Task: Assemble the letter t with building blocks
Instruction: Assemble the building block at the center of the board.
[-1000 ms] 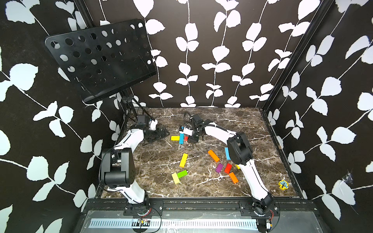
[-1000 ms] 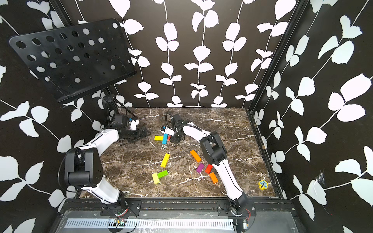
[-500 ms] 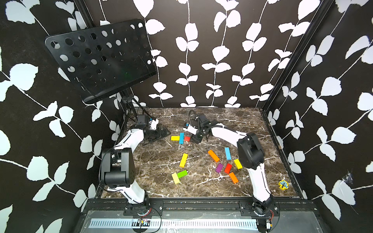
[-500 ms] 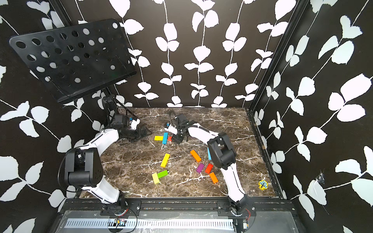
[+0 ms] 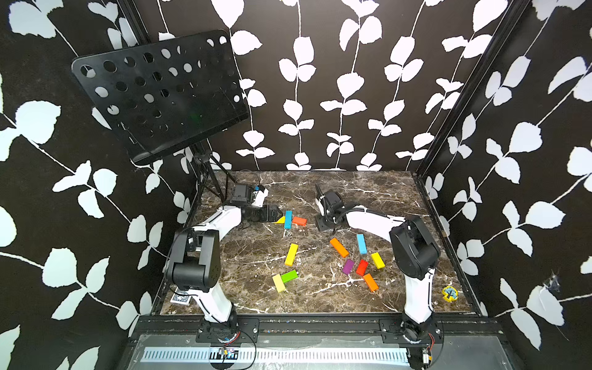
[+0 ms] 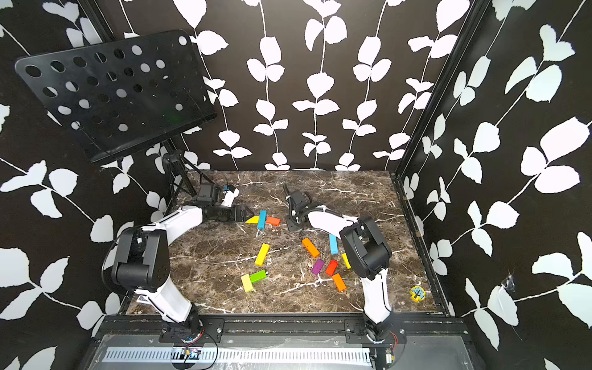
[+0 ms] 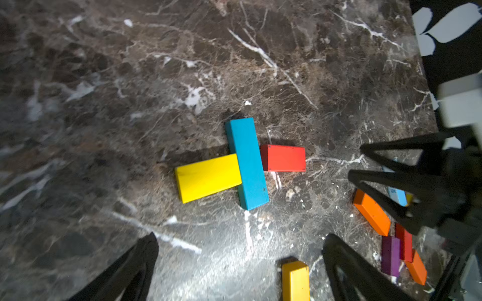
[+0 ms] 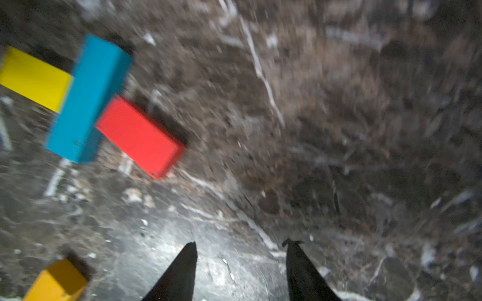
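Centre-left in a top view, the left gripper (image 5: 276, 217) is seen spread wide w/ nothing pinched, just beside the part-built letter t (image 5: 288, 219). In the left wrist view a yellow block (image 7: 208, 177) and a red block (image 7: 283, 158) are set touching opposite sides of a blue stem (image 7: 247, 163). Right of centre, the right gripper (image 5: 321, 225) is shown w/ jaws apart, empty, over the marble table (image 5: 368, 192). Loose building blocks (image 5: 339, 247) are scattered lower centre & lower right.
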Controlling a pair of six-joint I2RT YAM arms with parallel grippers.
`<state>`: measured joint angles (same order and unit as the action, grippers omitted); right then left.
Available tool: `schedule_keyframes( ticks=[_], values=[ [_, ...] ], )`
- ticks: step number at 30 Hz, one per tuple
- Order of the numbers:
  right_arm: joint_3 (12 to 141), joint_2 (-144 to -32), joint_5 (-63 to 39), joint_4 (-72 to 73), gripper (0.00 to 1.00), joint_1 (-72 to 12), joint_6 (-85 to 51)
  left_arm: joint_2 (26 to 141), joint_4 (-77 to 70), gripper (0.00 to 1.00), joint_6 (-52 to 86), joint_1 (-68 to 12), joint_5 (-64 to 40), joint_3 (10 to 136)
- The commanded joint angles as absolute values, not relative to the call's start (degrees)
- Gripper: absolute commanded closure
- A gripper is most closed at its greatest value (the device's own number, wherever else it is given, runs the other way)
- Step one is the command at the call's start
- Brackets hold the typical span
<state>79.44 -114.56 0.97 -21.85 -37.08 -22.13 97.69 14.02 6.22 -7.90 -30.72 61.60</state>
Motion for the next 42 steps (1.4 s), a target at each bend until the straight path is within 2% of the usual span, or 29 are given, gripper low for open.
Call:
schedule_keyframes(
  ticks=[1,9,22,42],
  values=[
    [81.3,-114.7,5.9,-20.1,0.51,-38.9,-29.8,94.4,3.4,0.01,3.1,-7.7,-38.4,57.3],
    [84.4,-117.2,6.6,-20.3,0.53,-39.6,-32.7,88.1,1.0,0.01,-1.5,-10.2,-39.2,52.1],
    [89.5,-123.0,6.6,-22.0,0.54,-40.2,-34.3,78.9,7.5,0.01,-3.7,-14.5,-26.7,47.9],
    [94.4,-127.9,6.0,-23.0,0.52,-40.5,-35.3,77.3,8.4,0.01,-2.6,-14.8,-23.2,45.7]
  ],
)
